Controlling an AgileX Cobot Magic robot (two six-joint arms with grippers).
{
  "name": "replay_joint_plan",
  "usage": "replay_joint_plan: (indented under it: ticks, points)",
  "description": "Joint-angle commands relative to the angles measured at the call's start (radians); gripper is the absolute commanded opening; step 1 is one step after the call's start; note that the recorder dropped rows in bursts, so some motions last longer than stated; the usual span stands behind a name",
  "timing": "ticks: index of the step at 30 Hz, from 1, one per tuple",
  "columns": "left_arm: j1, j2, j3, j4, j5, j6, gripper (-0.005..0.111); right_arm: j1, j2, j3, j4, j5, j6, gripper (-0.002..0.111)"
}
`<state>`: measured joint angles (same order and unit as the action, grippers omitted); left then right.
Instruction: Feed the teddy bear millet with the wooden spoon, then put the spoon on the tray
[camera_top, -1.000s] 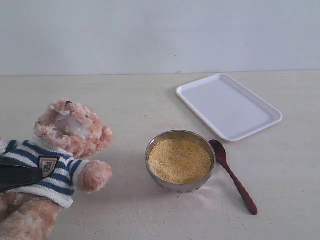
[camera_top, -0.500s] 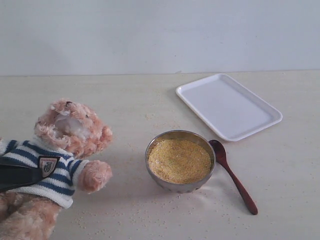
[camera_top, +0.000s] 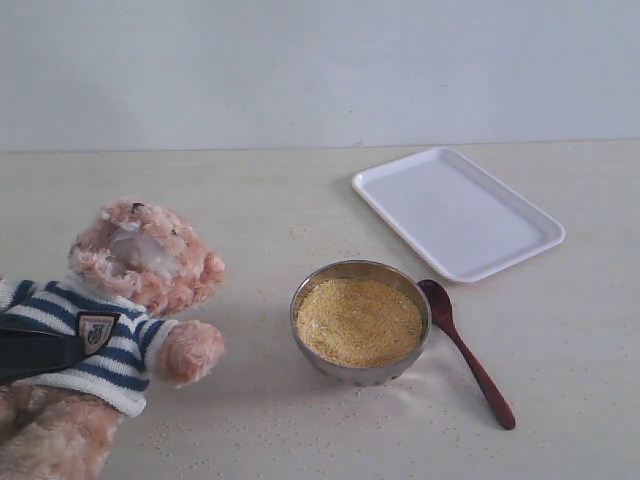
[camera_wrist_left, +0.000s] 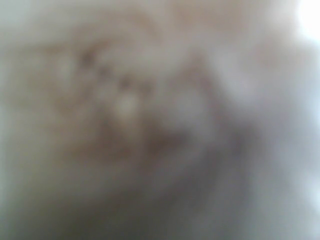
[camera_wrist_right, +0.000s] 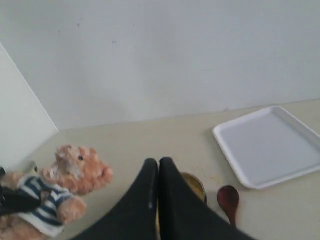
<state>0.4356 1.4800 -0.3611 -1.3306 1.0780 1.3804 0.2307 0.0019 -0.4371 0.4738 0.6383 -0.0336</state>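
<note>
Exterior: noting steel bowl (camera_top: 361, 375) filled nearly to rim with millet (camera_top: 358, 320), at middle of tabletop (camera_top: 250, 220); wooden spoon (camera_top: 466, 353) lying just right of it, tray (camera_top: 455, 210) beyond. Seeing left end effector (camera_top: 40, 352) part-closed on teddy bear (camera_top: 150, 265), one dark finger across sweater (camera_top: 125, 350).

Left wrist: getting only blurred fur.

Right wrist: seeing right end effector (camera_wrist_right: 158, 164) closed tight, gripping nothing, steel bowl peeking behind its tips; also catching teddy bear, wooden spoon, tray.
</note>
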Motion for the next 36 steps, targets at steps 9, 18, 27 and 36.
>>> replay_joint_plan:
  ticks: [9, 18, 27, 36]
  points:
    - [0.002, -0.001, -0.001, -0.023, 0.016, 0.009, 0.005, 0.056, 0.359, -0.094, -0.241, 0.221, -0.115, 0.004]
    - [0.002, -0.001, -0.001, -0.023, 0.016, 0.009, 0.005, 0.18, 0.922, -0.257, -0.366, 0.201, -0.194, 0.054]
    - [0.002, -0.001, -0.001, -0.023, 0.016, 0.009, 0.005, 0.293, 1.377, -0.298, -0.459, 0.013, -0.102, 0.058]
    - [0.002, -0.001, -0.001, -0.023, 0.016, 0.009, 0.005, 0.298, 1.6, -0.301, -0.482, -0.17, -0.08, 0.058]
